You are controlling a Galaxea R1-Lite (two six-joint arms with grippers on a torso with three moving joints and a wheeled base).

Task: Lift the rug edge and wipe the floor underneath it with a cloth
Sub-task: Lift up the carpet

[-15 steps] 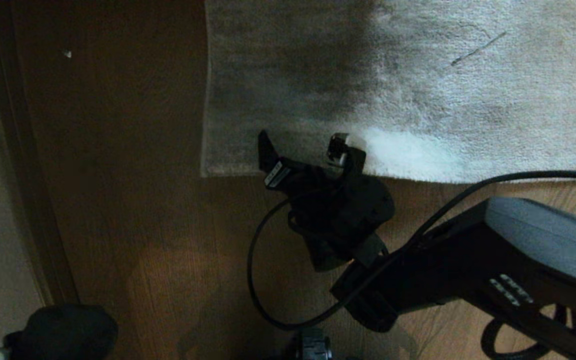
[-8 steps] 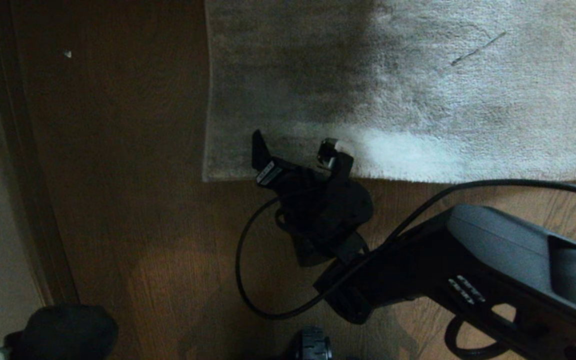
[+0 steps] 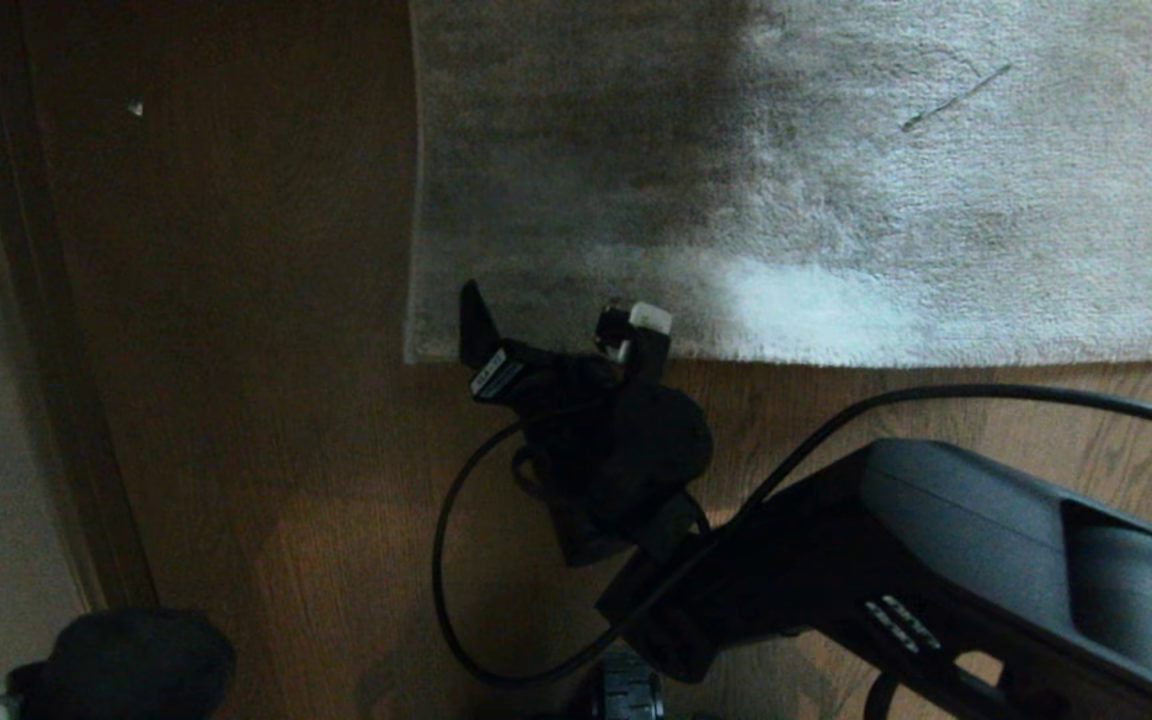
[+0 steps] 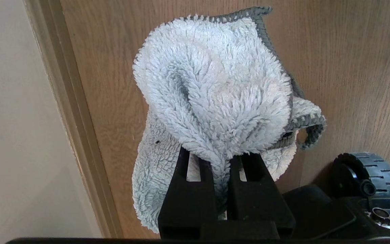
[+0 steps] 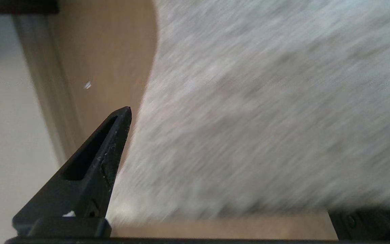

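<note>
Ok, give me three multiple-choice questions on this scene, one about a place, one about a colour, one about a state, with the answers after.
1. Where is the right pincer?
A. Over the rug's near edge, close to its corner
B. Over the far middle of the rug
C. Against the wall

2. What colour is the cloth?
A. Dark red
B. Pale grey-white with a grey trim
C. Yellow

3. How do the pincers stand?
A. Both open
B. Left pincer shut on the cloth, right one open and empty
C. Right one shut on the rug, left one open

Answers:
1 A, the head view shows its fingers over the border by the corner.
2 B, the left wrist view shows pale fluffy pile with a grey border.
3 B, the cloth is pinched between the left fingers, while the right fingers are spread with nothing in them.
</note>
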